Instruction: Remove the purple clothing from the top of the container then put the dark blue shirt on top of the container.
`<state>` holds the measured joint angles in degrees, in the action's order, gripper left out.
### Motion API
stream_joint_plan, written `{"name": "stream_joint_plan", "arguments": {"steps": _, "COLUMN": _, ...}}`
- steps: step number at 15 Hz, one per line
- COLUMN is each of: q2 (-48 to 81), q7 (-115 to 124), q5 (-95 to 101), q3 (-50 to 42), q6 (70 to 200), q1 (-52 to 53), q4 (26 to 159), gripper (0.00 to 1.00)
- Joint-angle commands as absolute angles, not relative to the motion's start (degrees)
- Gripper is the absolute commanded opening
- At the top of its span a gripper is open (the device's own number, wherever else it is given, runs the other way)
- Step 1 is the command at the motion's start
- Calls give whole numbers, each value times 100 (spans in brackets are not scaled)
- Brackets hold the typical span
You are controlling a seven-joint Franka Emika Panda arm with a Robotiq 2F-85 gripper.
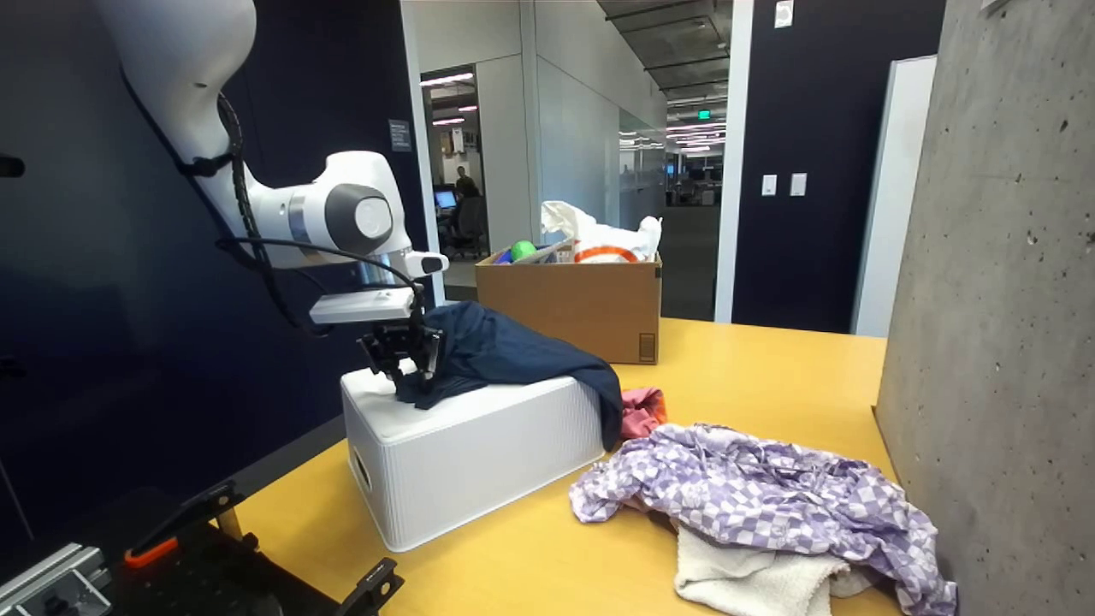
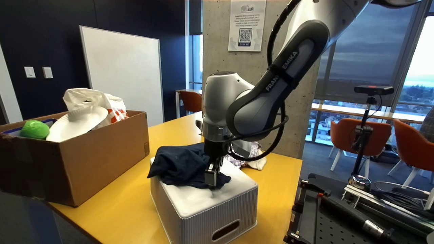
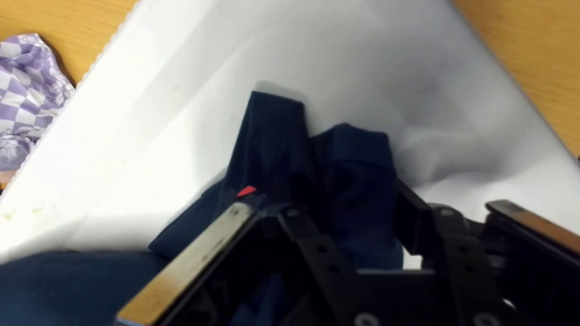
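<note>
The dark blue shirt (image 1: 513, 346) lies bunched on top of the white ribbed container (image 1: 479, 462); one part hangs over its far end. The shirt (image 2: 179, 166) and container (image 2: 200, 200) show in an exterior view too. The purple and white checkered clothing (image 1: 770, 488) lies on the table beside the container, and its edge shows in the wrist view (image 3: 27, 90). My gripper (image 1: 412, 372) points down at the near end of the shirt, close to the container top. In the wrist view its fingers (image 3: 353, 199) stand apart with shirt fabric between them.
A cardboard box (image 1: 569, 308) with a white bag and a green ball stands behind the container. A cream towel (image 1: 753, 577) lies under the purple clothing. A pink-red cloth (image 1: 642, 412) lies by the container's end. A concrete pillar (image 1: 992, 299) borders the yellow table.
</note>
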<state>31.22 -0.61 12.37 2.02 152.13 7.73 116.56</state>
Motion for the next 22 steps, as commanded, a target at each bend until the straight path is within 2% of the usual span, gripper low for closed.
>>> {"name": "stream_joint_plan", "arguments": {"steps": 1, "q2": 3094, "q7": -47, "q5": 1317, "q3": 103, "q6": 15414, "q1": 855, "q4": 11706, "gripper": 14}}
{"name": "stream_joint_plan", "arguments": {"steps": 3, "q2": 2938, "q7": 11, "q5": 1358, "q3": 56, "q6": 15449, "q1": 900, "q4": 11766, "gripper": 1}}
{"name": "stream_joint_plan", "arguments": {"steps": 9, "q2": 2096, "q7": 117, "q5": 1208, "q3": 220, "q6": 15174, "q1": 1010, "q4": 11939, "gripper": 2}}
{"name": "stream_joint_plan", "arguments": {"steps": 16, "q2": 898, "q7": -8, "q5": 772, "q3": 910, "q6": 14398, "q1": 1216, "q4": 12228, "gripper": 2}}
{"name": "stream_joint_plan", "arguments": {"steps": 20, "q2": 749, "q7": -705, "q5": -313, "q3": 1349, "q6": 13909, "q1": 1171, "q4": 12227, "gripper": 2}}
{"name": "stream_joint_plan", "arguments": {"steps": 22, "q2": 887, "q7": -860, "q5": -252, "q3": 1384, "q6": 13994, "q1": 1217, "q4": 12203, "gripper": 2}}
